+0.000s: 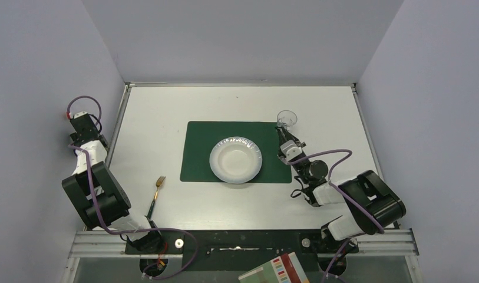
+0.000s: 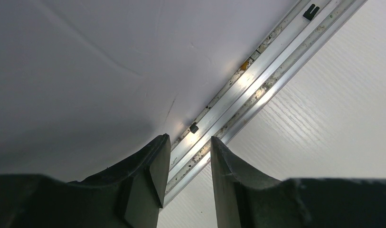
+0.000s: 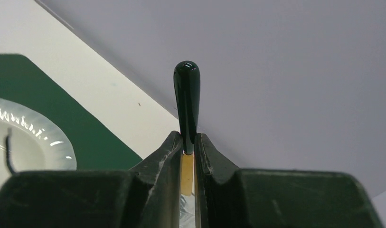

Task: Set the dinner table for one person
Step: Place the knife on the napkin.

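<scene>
The dinner table (image 1: 154, 106) is a large white top carrying a dark green placemat (image 1: 198, 147) with a white plate (image 1: 235, 160) on it. My right gripper (image 1: 286, 140) hovers at the placemat's right edge, just in front of a clear glass (image 1: 287, 119). It is shut on a utensil (image 3: 186, 95) with a dark green handle and a gold neck; the utensil's working end is hidden. A gold fork (image 1: 156, 193) with a dark handle lies left of the placemat. My left gripper (image 1: 78, 115) is open and empty over the table's left rim (image 2: 238, 90).
Grey walls close in the table on the left, back and right. A black panel (image 1: 243, 239) runs along the near edge between the arm bases. A colourful book (image 1: 275, 271) lies partly over that panel. The right wrist view also shows the plate (image 3: 24, 137) and placemat (image 3: 20, 80).
</scene>
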